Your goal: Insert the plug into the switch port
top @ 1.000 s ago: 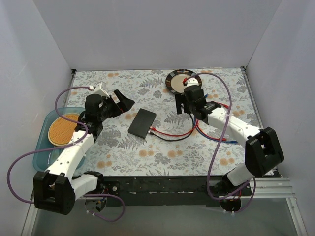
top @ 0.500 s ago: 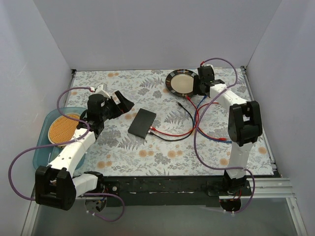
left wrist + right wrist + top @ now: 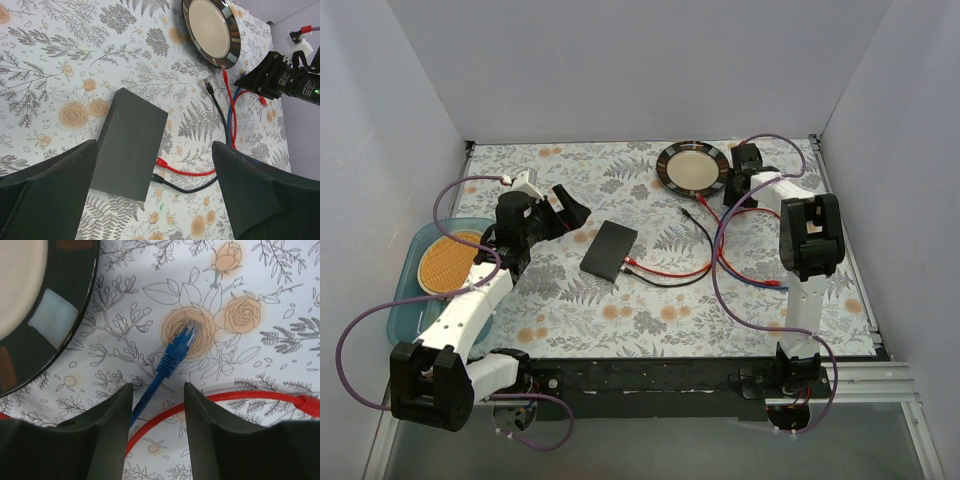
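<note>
No real change at the left gripper [image 3: 570,212]: jaws wide, empty, with the flat black rectangular switch box [image 3: 131,142] on the table to its right. The switch port is on the box edge facing away from it, where the red cable [image 3: 190,172] and black cable [image 3: 185,189] plug in; free sockets too small to see.

The right gripper [image 3: 157,387] has swung from beside the dark-rimmed round plate [image 3: 692,166] to its right side. Jaws part open, gripping nothing, straddling the blue cable [image 3: 150,395], blue plug [image 3: 187,335] just ahead of the fingertips. Looks like lining up the pick; insertion not started.

Counts: one teal plastic tray [image 3: 398,290], one box, at least three cables, one plate.
</note>
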`<move>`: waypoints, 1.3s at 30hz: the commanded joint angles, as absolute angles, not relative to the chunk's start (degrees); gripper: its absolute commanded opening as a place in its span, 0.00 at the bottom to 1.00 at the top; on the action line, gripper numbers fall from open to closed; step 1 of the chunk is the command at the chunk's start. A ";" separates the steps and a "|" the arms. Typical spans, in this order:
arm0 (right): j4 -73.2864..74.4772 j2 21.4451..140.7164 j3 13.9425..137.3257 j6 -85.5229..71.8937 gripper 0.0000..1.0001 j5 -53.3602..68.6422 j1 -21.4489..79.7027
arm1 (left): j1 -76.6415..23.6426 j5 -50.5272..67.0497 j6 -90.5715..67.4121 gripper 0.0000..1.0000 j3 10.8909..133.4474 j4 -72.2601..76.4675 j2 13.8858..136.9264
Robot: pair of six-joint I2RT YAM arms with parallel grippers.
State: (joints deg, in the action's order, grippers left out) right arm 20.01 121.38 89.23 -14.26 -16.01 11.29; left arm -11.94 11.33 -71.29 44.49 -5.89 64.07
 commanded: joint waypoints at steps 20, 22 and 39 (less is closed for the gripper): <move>15.82 104.70 87.19 -12.75 0.01 -10.64 10.99 | -11.78 12.48 -69.61 0.98 43.95 -3.44 63.02; 13.98 97.26 86.66 -11.96 0.01 -8.46 10.99 | -11.78 11.69 -68.73 0.98 45.34 -3.95 63.19; 1.65 60.37 72.95 -5.55 0.01 14.92 11.34 | -11.78 19.06 -68.03 0.98 43.60 -1.76 60.73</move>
State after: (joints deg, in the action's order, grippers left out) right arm -1.10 56.93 75.09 -9.74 5.58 11.11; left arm -11.94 14.79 -69.23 44.47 -4.19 63.46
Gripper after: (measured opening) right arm 0.033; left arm 0.982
